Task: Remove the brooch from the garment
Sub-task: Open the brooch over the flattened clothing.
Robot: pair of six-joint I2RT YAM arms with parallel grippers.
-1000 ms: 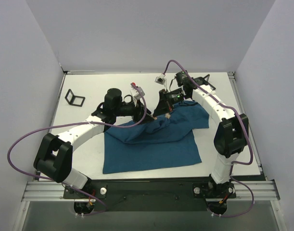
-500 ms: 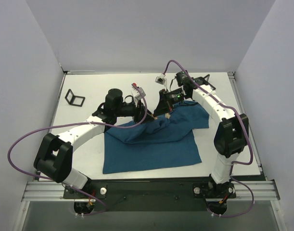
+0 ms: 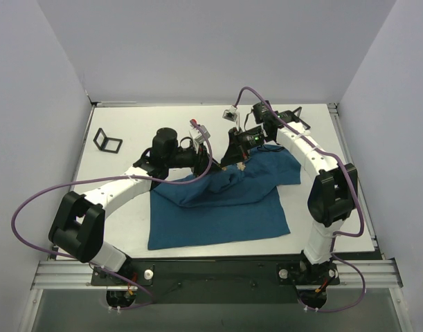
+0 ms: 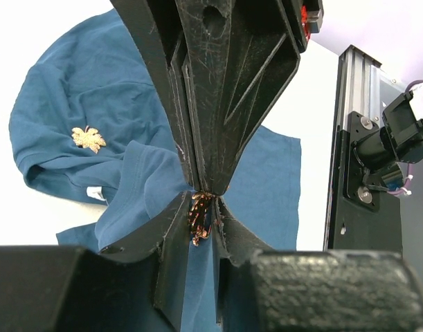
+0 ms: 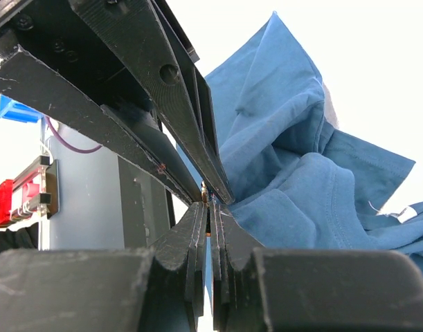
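Top view: the left pincer (image 3: 210, 166) and right pincer (image 3: 229, 160) meet nose to nose over the bunched-up far edge of the big dark teal cotton T-shirt (image 3: 218, 211). I can't tell from up here how the jaws stand, and whatever is between the tips is hidden. A pale gold leaf-shaped ornament (image 3: 242, 164) sits on the cloth just beside the right pincer.

Left wrist view: the left pincer (image 4: 199, 206) is still slightly open around a tiny gold-orange glittery metal brooch (image 4: 199, 218), right at its tips. The right pincer (image 4: 201, 183) comes in from straight ahead, clamped together, touching the same spot. The leaf-shaped ornament lies off to one side, flat on the shirt.

Right wrist view: the right pincer (image 5: 209, 207) is squeezed together, with just an orange glint at its tips. I can't tell if it's nipping metal or cloth. Shirt folds sit just beside it.

Handling guess: the brooch looks light, rigid, slick and a bit fragile, probably with a sharp pin. I'd grab the solid body, not the thin edges. The cotton is soft and stretchy and will follow any pull, so pin it down right behind the brooch.
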